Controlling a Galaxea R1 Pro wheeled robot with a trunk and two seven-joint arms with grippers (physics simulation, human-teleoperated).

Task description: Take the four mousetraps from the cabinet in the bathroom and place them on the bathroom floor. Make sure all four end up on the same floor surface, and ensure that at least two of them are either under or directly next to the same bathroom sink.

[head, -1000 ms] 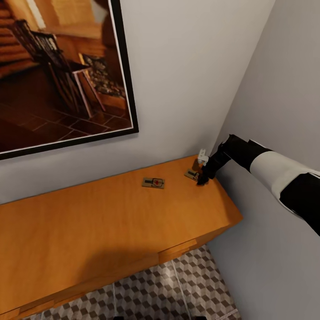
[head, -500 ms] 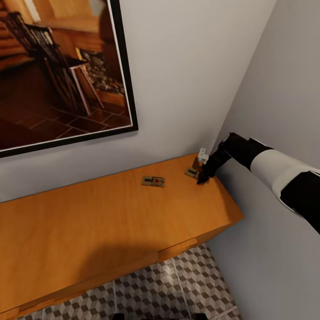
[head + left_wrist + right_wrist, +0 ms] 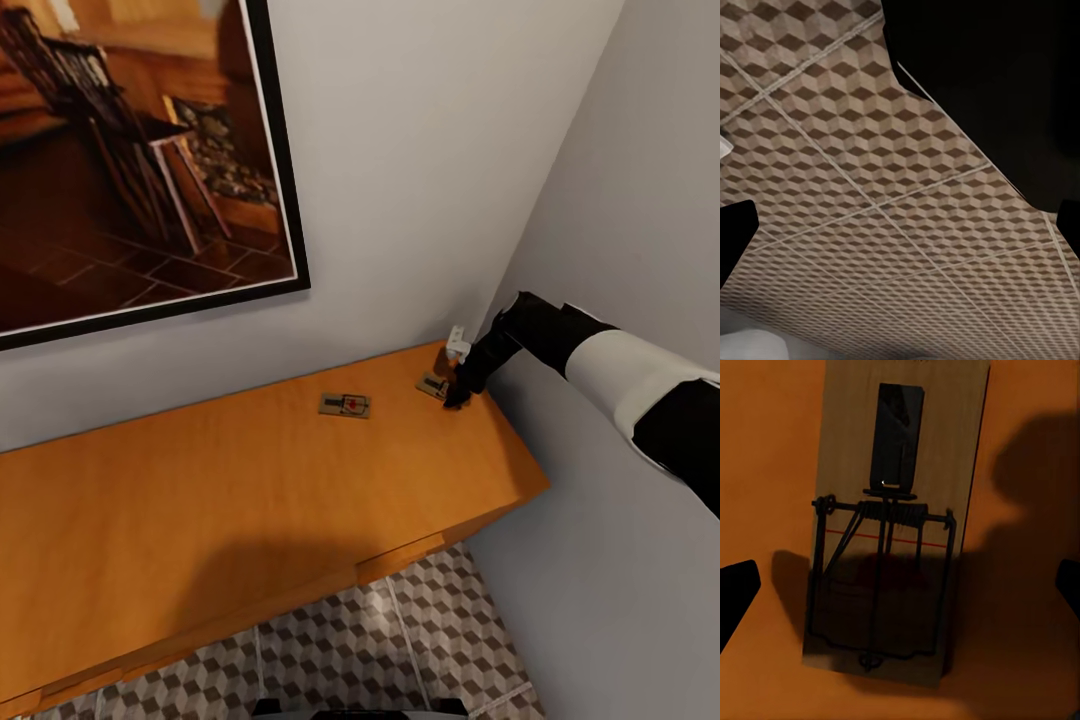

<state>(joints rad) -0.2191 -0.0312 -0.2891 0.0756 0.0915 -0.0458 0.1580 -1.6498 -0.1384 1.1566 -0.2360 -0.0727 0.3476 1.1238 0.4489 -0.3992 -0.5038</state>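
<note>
While the right tool (image 3: 456, 398) hovers with fingers apart over a mousetrap (image 3: 894, 517) at the cabinet (image 3: 200, 500) top's right end, mid-frame, a second mousetrap (image 3: 345, 405) lies near, left. Left tool's state: cannot tell.

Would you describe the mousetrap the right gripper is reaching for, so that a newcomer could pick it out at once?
Start at the wide orange-brown cabinet under the framed picture and follow its top to the far right corner by the wall. The mousetrap there lies flat just under the right gripper; the other mousetrap lies alone nearer the middle.
</note>
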